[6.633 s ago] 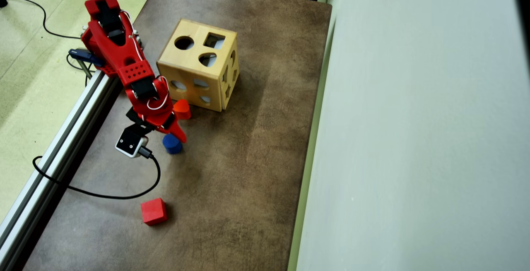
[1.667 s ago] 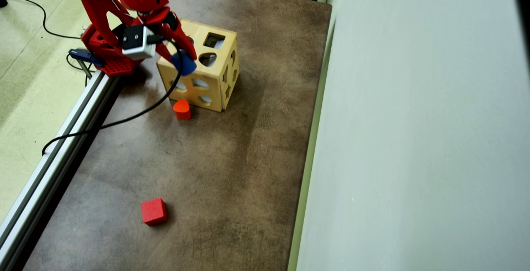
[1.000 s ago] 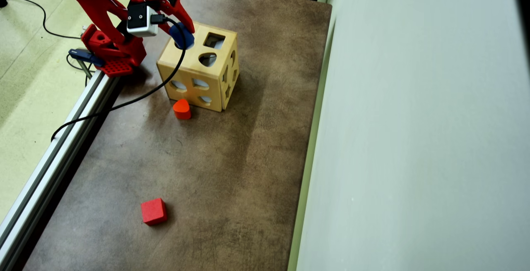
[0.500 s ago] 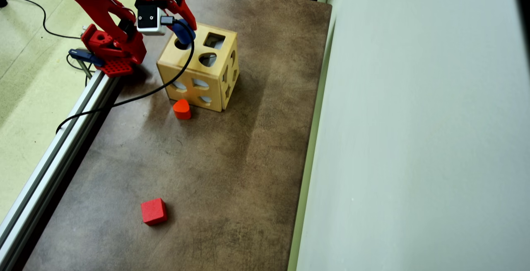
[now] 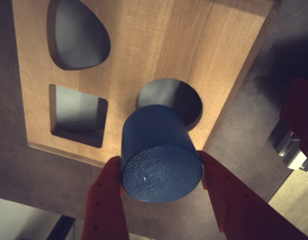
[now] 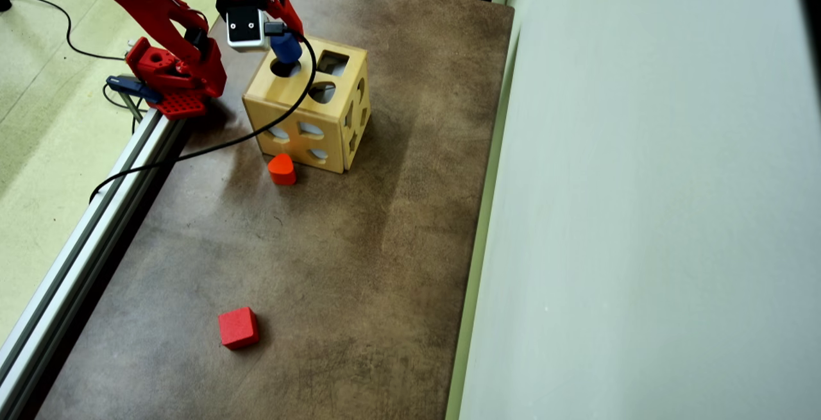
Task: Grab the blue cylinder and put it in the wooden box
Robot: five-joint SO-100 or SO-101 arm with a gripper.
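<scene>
My red gripper [image 5: 161, 172] is shut on the blue cylinder [image 5: 158, 155], one finger on each side of it. In the wrist view the cylinder hangs just over the round hole [image 5: 186, 100] in the top of the wooden box [image 5: 144, 45], a little short of it. In the overhead view the blue cylinder [image 6: 285, 48] sits over the round hole at the far-left corner of the wooden box [image 6: 292, 102], with my gripper [image 6: 287, 40] above it.
An orange-red heart-like block [image 6: 281, 169] stands on the brown table [image 6: 359, 234] in front of the box. A red cube [image 6: 238, 327] lies near the table's front. A metal rail [image 6: 96, 215] runs along the left edge, and a camera cable [image 6: 211, 144] trails across.
Since 6.6 s ago I lifted the cylinder from the table up to the box top. Over the last second it shifted right, closer over the round hole.
</scene>
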